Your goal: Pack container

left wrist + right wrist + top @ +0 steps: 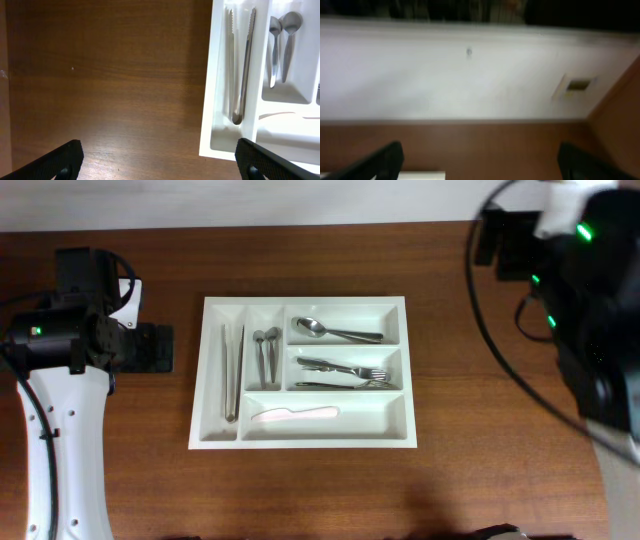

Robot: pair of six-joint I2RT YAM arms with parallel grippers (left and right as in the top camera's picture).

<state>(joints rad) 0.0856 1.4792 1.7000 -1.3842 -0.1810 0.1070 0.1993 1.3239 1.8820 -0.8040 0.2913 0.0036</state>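
White container (320, 444) holds cutlery (340, 369); left fingers (57, 161) and right fingers (379, 161) spread wide, empty.

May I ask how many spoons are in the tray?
3: two small spoons in the short narrow compartment, one large spoon in the far wide compartment; others may hide among forks.

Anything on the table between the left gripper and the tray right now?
Nothing. Only bare wooden table lies between the left gripper and the tray. The overhead view shows this gap, and the left wrist view agrees.
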